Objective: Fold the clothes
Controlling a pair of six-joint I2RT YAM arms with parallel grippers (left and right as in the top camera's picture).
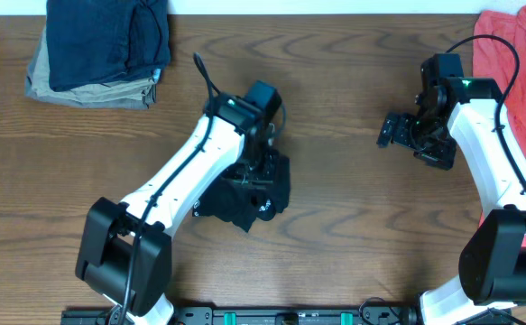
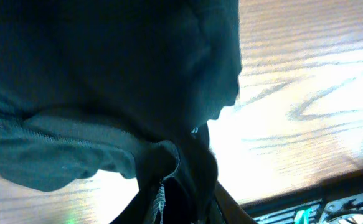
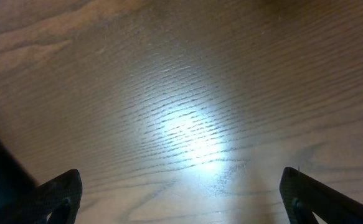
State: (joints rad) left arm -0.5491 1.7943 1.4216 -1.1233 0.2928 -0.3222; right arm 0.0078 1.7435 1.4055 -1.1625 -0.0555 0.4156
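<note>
A black T-shirt (image 1: 276, 188) lies bunched in a small heap on the wooden table (image 1: 335, 235) near the middle. My left gripper (image 1: 261, 176) points down into that heap. In the left wrist view the dark cloth (image 2: 106, 74) fills most of the frame and narrows into a pinched fold between the jaws of the left gripper (image 2: 181, 208), which hides the fingers. My right gripper (image 1: 391, 129) hovers off to the right, well away from the shirt. Its fingers stand wide apart over bare wood, nothing between them (image 3: 181, 199).
A folded pile of dark blue and grey clothes (image 1: 100, 50) sits at the back left corner. A red garment (image 1: 520, 63) lies along the right edge, behind the right arm. The table's front edge runs along a black rail (image 1: 290, 316).
</note>
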